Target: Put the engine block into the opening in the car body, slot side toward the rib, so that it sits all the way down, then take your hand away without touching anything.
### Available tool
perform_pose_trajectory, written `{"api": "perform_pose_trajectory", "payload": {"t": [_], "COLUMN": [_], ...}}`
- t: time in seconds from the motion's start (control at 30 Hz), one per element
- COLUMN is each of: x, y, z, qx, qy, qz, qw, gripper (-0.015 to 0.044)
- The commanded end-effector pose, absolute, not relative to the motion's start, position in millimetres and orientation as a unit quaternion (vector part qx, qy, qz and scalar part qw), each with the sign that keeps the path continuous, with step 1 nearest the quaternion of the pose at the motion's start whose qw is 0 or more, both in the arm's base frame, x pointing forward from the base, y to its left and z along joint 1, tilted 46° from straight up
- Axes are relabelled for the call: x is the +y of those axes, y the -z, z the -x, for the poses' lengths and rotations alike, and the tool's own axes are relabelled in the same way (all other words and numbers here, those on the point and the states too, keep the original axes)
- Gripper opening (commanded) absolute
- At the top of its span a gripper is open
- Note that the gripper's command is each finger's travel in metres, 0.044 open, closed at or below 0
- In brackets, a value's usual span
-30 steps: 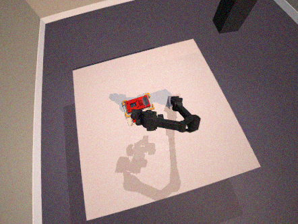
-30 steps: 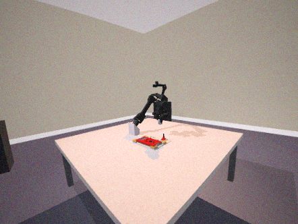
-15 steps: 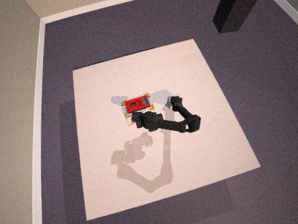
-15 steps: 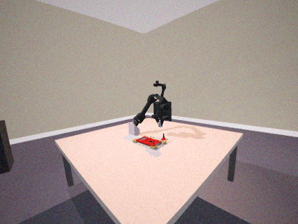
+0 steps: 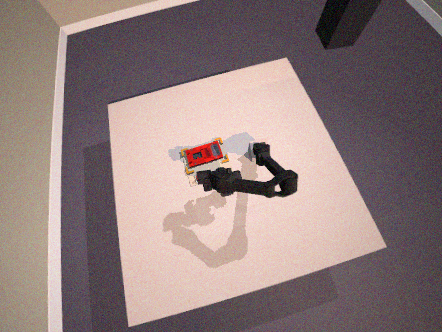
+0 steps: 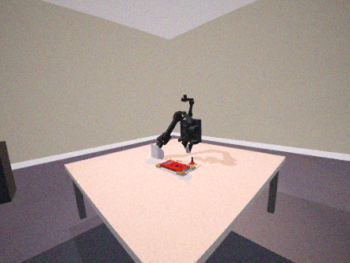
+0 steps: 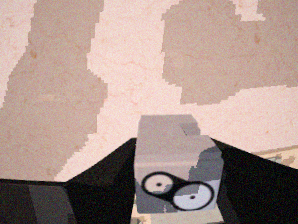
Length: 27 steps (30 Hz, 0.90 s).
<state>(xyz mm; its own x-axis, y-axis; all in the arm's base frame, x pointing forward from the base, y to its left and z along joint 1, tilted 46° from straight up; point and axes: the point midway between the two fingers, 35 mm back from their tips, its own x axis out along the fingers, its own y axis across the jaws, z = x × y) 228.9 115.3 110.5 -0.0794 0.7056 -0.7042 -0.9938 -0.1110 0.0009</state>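
Observation:
My gripper (image 5: pixel 202 180) (image 6: pixel 188 148) (image 7: pixel 168 143) is shut on the grey engine block (image 7: pixel 168 152), which shows two round white-and-black faces in the wrist view. It hangs above the table, just off the near edge of the red car body (image 5: pixel 202 153) (image 6: pixel 173 165). The car body lies flat on a pale base plate with orange corners, and only its edge shows at the bottom of the wrist view. A dark rectangular opening (image 5: pixel 198 155) shows in its top. The block is clear of the car body. In the top view the gripper hides the block.
The arm's grey base mount (image 5: pixel 246 150) (image 6: pixel 157 151) stands just beside the car body. A small red upright peg (image 6: pixel 192 160) sticks up at the car body's right end. The pale table (image 5: pixel 300 210) (image 6: pixel 158 214) stands on a dark floor. A dark box (image 5: pixel 342 20) (image 6: pixel 5 172) stands on the floor, away from the table.

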Motion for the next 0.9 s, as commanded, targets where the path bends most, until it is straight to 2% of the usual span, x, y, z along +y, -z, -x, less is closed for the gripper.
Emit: {"api": "perform_pose_trajectory", "payload": {"t": [0.0, 0.87], "x": [120.4, 158.5], "y": [-105.1, -68.0], "z": [-226.4, -221.6], "qx": [0.256, 0.255], "qy": [-0.691, -0.691], "qz": [0.279, 0.279], "qw": [0.616, 0.616], "gripper": [0.0000, 0.0000]}}
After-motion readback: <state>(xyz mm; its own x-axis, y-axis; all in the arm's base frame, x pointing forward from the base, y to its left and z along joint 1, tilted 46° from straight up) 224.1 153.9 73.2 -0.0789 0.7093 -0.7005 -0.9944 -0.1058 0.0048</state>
